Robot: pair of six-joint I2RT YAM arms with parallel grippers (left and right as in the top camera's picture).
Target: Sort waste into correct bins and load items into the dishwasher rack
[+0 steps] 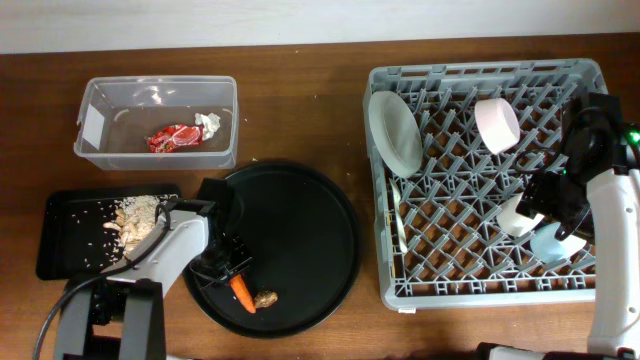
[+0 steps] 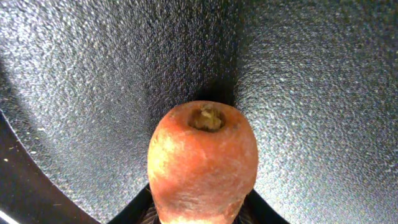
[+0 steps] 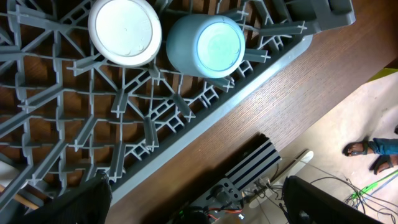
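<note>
My left gripper (image 1: 230,272) is shut on the orange carrot (image 1: 241,292) low over the large round black tray (image 1: 310,240). The left wrist view shows the carrot (image 2: 202,155) between my fingers (image 2: 199,216). A small brown lump (image 1: 265,298) lies beside it. The clear tub (image 1: 100,150) holds the red wrapper (image 1: 175,137) and white paper (image 1: 208,123). The shallow black tray (image 1: 60,240) holds rice crumbs (image 1: 135,215). The grey rack (image 1: 480,290) holds the plate (image 1: 395,130), pink bowl (image 1: 497,125), cream cup (image 3: 124,31), light-blue cup (image 3: 211,43) and fork (image 1: 398,220). My right gripper (image 3: 199,199) is open and empty over the rack's right edge.
The wooden table's front edge (image 3: 292,93) lies just past the rack. Cables and electronics (image 3: 249,174) sit below it on the floor side. My right arm (image 1: 600,200) reaches over the rack's right side.
</note>
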